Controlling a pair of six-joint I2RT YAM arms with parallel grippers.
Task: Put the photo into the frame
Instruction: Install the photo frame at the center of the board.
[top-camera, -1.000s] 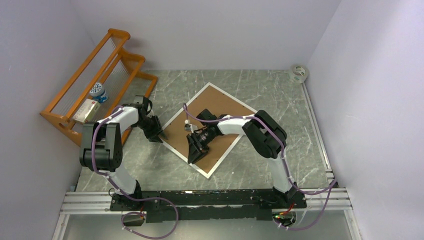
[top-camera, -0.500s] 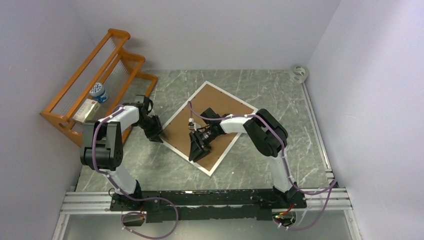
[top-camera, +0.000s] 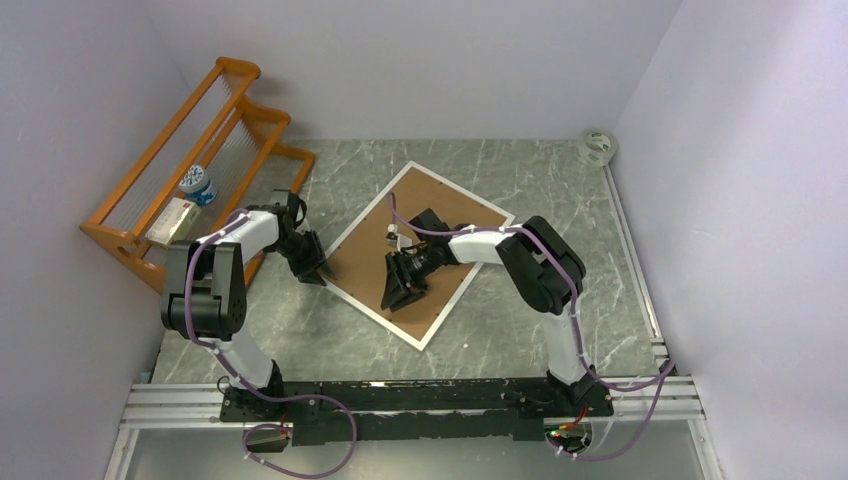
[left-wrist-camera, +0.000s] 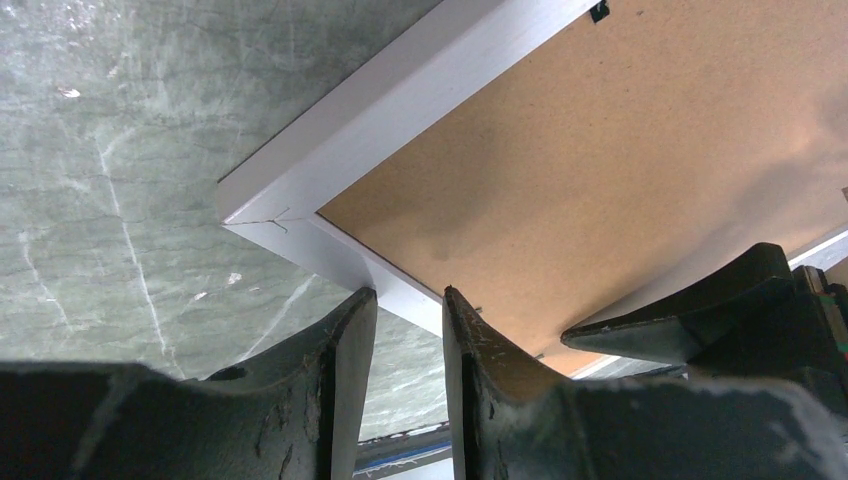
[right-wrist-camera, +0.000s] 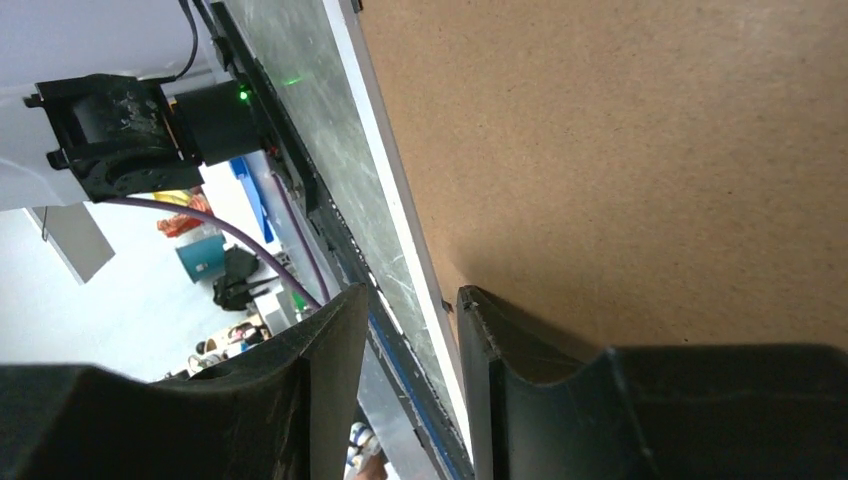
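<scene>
The frame (top-camera: 437, 203) lies face down on the marble table, turned like a diamond, with its brown back (left-wrist-camera: 620, 140) up and its white rail (left-wrist-camera: 400, 100) around it. The photo is out of view. My left gripper (top-camera: 322, 277) is at the frame's left corner. It is open, and its tips (left-wrist-camera: 405, 296) straddle the white rail with the rail and table showing between them. My right gripper (top-camera: 396, 298) is open above the back (right-wrist-camera: 650, 150) near the lower left edge. Both fingers are over the board, inside the rail.
An orange wooden rack (top-camera: 150, 160) stands at the far left, holding a blue-and-white jar (top-camera: 197, 185) and a small box (top-camera: 172, 220). A roll of tape (top-camera: 600, 146) sits in the far right corner. Metal rails (top-camera: 420, 392) run along the near edge.
My right gripper has slid a little to the right and away over the brown back, and its jaws have widened slightly. The left gripper has stayed at the corner.
</scene>
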